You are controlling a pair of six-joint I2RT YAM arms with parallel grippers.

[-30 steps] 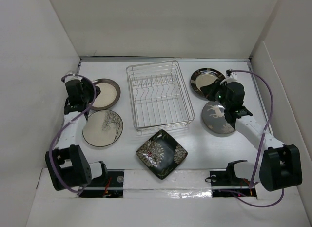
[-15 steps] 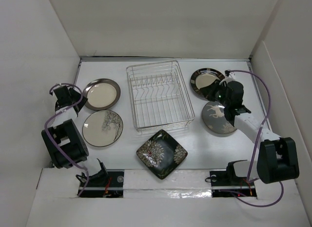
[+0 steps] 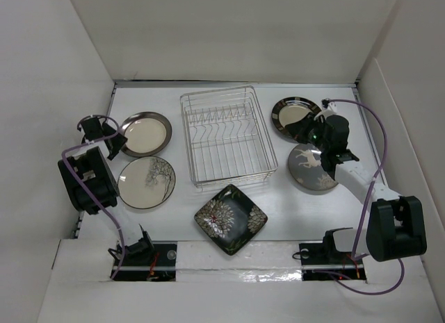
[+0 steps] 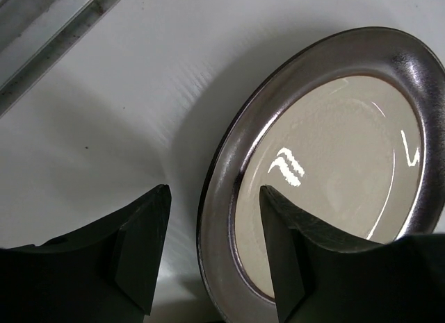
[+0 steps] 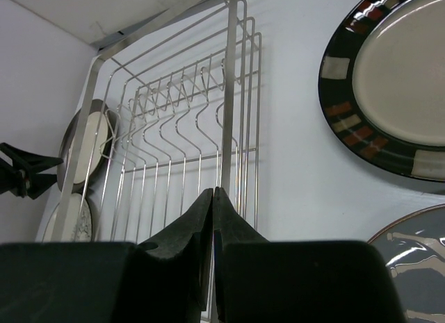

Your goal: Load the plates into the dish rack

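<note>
The silver wire dish rack (image 3: 225, 137) stands empty in the middle. A dark-rimmed round plate with a pale centre (image 3: 144, 134) lies left of it. My left gripper (image 3: 118, 139) is open at that plate's left edge. In the left wrist view the plate (image 4: 334, 170) has its rim between the open fingers (image 4: 139, 246) of my left gripper (image 4: 212, 260), apart from both. The cream branch plate (image 3: 146, 182), black square flower plate (image 3: 230, 219) and grey deer plate (image 3: 313, 168) lie flat. My right gripper (image 3: 306, 136) is shut and empty, seen shut (image 5: 213, 192) facing the rack (image 5: 174, 128).
A round plate with a black patterned rim (image 3: 295, 118) lies at the back right, also in the right wrist view (image 5: 403, 80). White walls enclose the table on the left, back and right. Purple cables loop from both arms.
My left arm has folded back toward the left wall; its gripper drew left off the pale-centred plate, then came back to its left rim. The right arm has hardly moved.
</note>
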